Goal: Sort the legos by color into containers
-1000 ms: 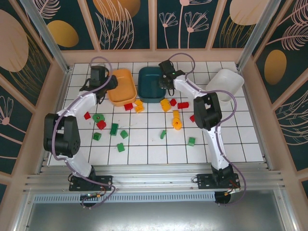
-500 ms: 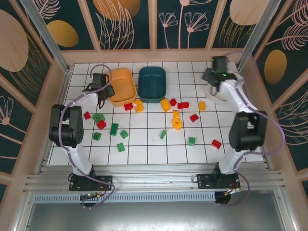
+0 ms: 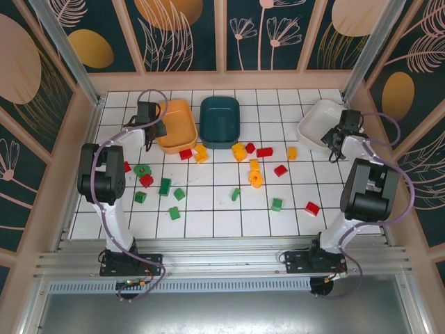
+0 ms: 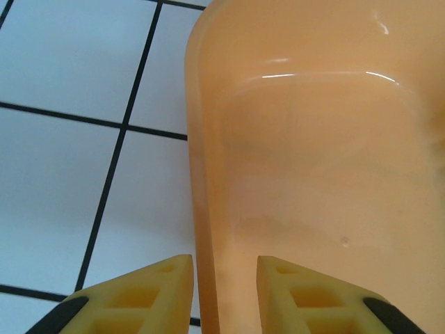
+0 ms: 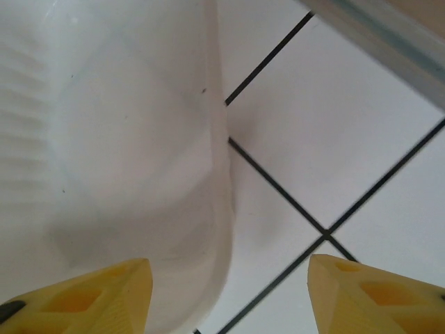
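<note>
Legos (image 3: 236,194) lie loose on the white tiled floor (image 3: 208,223), and every one we can see in the top view rests on the tiles. Nearest the arm bases, 1 red lego (image 3: 312,207) sits alone on the right. The green legos (image 3: 174,213) spread out left of centre, with 2 more green pieces near the middle. A little farther back, on the left, a few red pieces lie among the green ones.

Beyond them, the yellow-orange legos (image 3: 255,177) and more red pieces form a loose band just in front of the trays.

Behind that band stand 3 trays. The orange tray (image 3: 176,125) is on the left, the dark teal tray (image 3: 220,122) is just beside it, and the white tray (image 3: 316,124) is well apart on the right.

The left gripper (image 3: 149,124) is at the orange tray's left rim. In the left wrist view its yellow fingers (image 4: 139,296) straddle the tray wall. 1 is outside, against the outer face, and 1 is inside. The gap between them is narrow, and we cannot tell whether they pinch the wall.

The right gripper (image 3: 339,136) is at the white tray's right edge. In the right wrist view its fingers (image 5: 90,292) stand wide apart. 1 is over the tray's inside and 1 is over the tile, with the wall between them.
</note>
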Robot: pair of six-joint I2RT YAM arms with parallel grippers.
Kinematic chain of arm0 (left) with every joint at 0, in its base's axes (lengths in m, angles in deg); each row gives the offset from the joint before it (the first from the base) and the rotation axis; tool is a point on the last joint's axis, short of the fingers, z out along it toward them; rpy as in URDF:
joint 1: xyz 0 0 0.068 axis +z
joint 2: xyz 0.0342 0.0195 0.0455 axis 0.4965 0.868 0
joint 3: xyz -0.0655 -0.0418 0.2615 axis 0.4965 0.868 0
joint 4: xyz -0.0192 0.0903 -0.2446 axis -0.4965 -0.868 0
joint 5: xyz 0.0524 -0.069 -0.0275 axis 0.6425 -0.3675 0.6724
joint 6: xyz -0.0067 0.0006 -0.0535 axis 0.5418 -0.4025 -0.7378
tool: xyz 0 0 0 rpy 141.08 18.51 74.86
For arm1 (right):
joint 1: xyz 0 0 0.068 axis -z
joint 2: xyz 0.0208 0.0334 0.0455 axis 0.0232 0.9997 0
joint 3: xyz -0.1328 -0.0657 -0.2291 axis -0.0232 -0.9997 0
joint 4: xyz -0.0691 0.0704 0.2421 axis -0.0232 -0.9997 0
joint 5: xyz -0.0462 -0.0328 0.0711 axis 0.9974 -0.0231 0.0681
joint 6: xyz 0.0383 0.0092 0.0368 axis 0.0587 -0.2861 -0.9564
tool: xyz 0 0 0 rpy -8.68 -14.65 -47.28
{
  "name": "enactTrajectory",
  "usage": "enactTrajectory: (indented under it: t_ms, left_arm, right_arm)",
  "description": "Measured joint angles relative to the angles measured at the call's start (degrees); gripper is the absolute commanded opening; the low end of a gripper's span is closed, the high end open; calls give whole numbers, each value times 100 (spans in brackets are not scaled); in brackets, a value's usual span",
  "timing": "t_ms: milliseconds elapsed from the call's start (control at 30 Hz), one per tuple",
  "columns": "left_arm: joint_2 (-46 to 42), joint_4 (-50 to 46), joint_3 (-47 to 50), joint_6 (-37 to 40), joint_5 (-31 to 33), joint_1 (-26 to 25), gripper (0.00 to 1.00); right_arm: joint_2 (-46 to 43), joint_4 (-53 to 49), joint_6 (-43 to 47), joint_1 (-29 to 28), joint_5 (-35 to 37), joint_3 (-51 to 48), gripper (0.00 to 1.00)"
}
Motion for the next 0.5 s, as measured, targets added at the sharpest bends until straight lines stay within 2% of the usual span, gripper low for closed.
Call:
enactTrajectory:
  t_ms: [133,233,367,500]
  left_arm:
    - [26,39,-7,136,7,0,29]
    - [26,105,-7,195,-2,0,29]
    - [28,101,-31,260,-46,0,27]
    - [42,109,-186,380,-136,0,25]
  right_arm:
    - [166,61,50,0,-116,39,55]
    - [361,79,142,0,-181,249,43]
    - [601,127,179,0,-201,391,21]
    - [643,164,184,0,-195,391,12]
